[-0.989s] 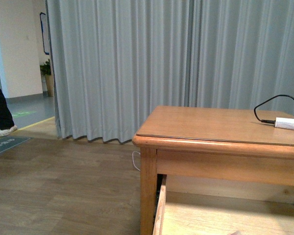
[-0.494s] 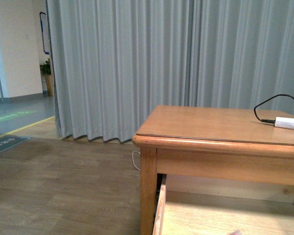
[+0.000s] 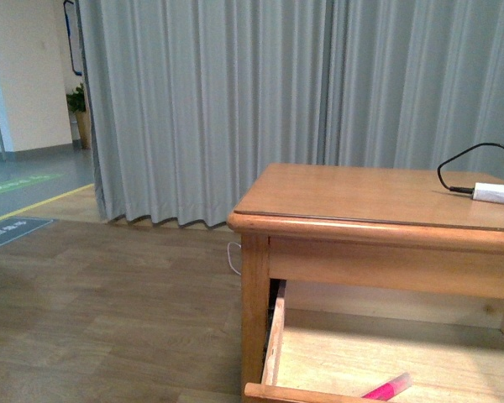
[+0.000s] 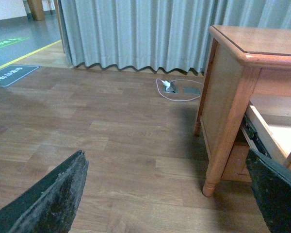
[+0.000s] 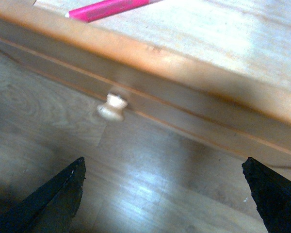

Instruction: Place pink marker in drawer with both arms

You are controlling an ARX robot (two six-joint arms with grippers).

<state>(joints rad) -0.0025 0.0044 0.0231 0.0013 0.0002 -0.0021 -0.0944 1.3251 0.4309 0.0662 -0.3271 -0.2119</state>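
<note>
The drawer (image 3: 274,340) stands open under the tabletop (image 3: 361,206), its front rim just showing at the lower edge of the front view. The pink marker (image 3: 388,387) lies slanted on the pale drawer bottom, just inside that front rim and well apart from the side wall. In the right wrist view the marker (image 5: 109,8) sits past the front's top edge, with bare board around it.

The right gripper (image 5: 162,165) is spread wide and holds nothing. It hangs over the floor before the drawer front (image 5: 194,119), and the round knob (image 5: 112,107) is apart from both fingers.

The left gripper (image 4: 165,158) is also spread wide and empty, off the table's corner leg (image 4: 223,141), with a broad stretch of bare wooden floor (image 4: 87,121) beside it.

A white plug adapter (image 3: 493,192) rests near the tabletop's far right edge
</note>
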